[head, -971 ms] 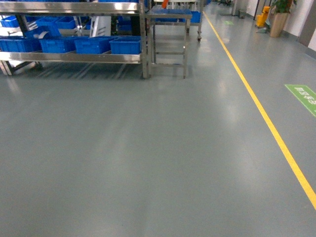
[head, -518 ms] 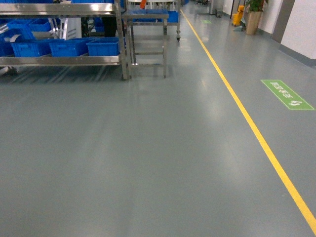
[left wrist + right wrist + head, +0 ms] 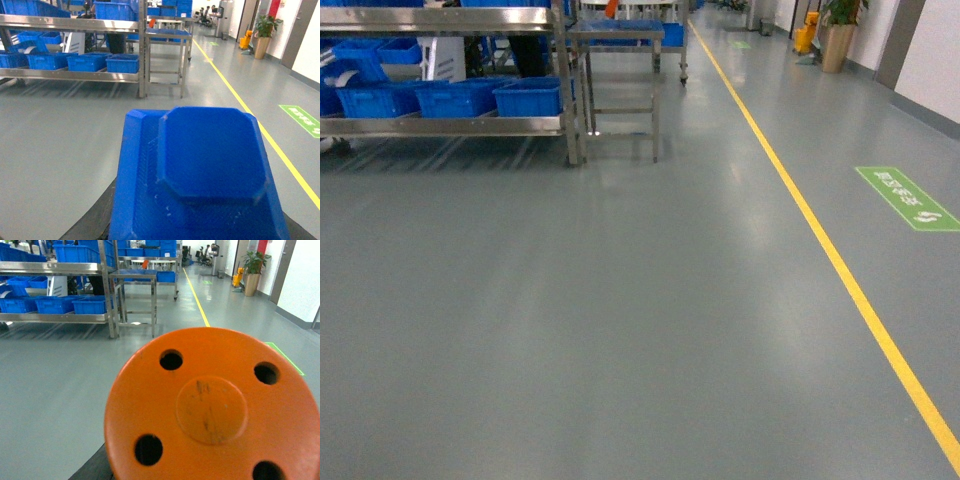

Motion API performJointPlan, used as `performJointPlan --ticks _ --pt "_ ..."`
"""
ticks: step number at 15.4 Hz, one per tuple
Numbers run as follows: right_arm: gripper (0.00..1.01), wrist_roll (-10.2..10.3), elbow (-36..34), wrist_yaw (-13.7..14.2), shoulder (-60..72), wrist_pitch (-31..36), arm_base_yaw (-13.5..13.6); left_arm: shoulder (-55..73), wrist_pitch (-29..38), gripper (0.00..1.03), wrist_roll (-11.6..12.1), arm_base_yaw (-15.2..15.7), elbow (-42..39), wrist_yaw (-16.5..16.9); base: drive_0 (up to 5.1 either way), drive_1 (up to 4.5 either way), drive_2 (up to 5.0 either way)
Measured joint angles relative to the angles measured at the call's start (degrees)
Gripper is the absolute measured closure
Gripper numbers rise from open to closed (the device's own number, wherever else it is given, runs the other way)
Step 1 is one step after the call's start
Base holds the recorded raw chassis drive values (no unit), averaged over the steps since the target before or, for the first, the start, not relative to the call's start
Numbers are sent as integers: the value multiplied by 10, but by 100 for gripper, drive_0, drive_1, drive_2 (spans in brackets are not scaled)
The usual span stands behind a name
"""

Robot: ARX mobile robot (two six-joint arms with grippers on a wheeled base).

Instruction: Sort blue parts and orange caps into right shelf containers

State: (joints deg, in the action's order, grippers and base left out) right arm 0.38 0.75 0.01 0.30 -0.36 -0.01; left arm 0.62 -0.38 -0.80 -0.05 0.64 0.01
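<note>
A blue part (image 3: 210,150) fills the left wrist view, boxy with a raised block on top. My left gripper (image 3: 200,227) is shut on it, and only a dark finger edge (image 3: 95,220) shows beside it. An orange cap (image 3: 210,410), round with several small holes, fills the right wrist view, and my right gripper (image 3: 200,470) is shut on it. Blue bins (image 3: 530,97) sit on the low shelf of a steel rack (image 3: 565,80) far ahead on the left. Neither gripper shows in the head view.
A small steel table (image 3: 620,35) stands right of the rack. A yellow floor line (image 3: 820,250) runs away along the right, with a green floor sign (image 3: 908,197) beyond it. A potted plant (image 3: 838,30) and a wall are at the far right. Grey floor lies between me and the rack.
In the head view the rack and table have shifted left and the green sign has come further into view. In the last half second everything has slid slightly down the view.
</note>
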Motion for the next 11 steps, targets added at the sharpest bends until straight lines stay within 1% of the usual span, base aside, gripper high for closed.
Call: performJointPlan --ticks 11 --pt "55 0 0 0 0 1 0 0 1 60 0 0 0 -1 25 455 -405"
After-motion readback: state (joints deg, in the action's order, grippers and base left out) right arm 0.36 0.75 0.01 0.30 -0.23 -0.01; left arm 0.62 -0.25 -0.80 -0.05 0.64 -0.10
